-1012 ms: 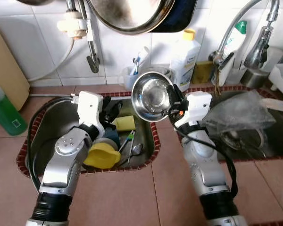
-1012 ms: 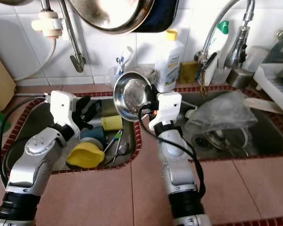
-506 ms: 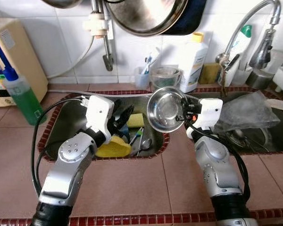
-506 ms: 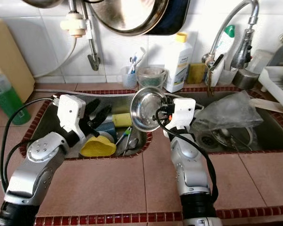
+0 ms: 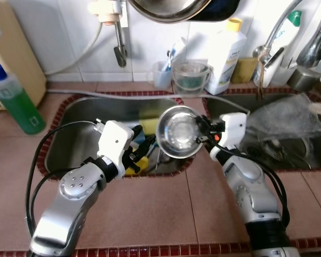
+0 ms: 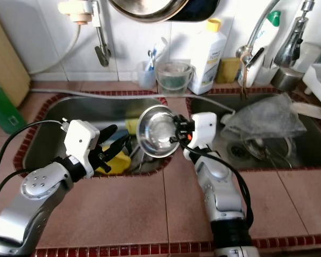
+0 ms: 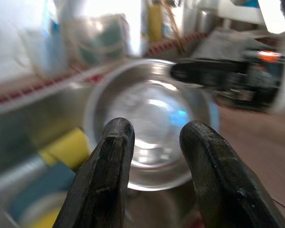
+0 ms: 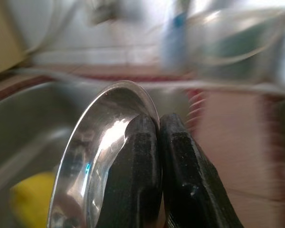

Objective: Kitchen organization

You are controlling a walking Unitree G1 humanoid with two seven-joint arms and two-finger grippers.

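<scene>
Steel bowl is being pinched by its rim in the closed right hand above the left sink, while the open left hand is being held near, so it is being judged likely to slip from so thin a grip.

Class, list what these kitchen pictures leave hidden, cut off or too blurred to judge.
- Items in the left sink: head views, hidden behind the steel bowl and left gripper.
- Hanging pan: cut off by the top edge.
- Right sink items: partly covered by crumpled plastic.
- Counter containers: wrist views, motion-blurred.
</scene>
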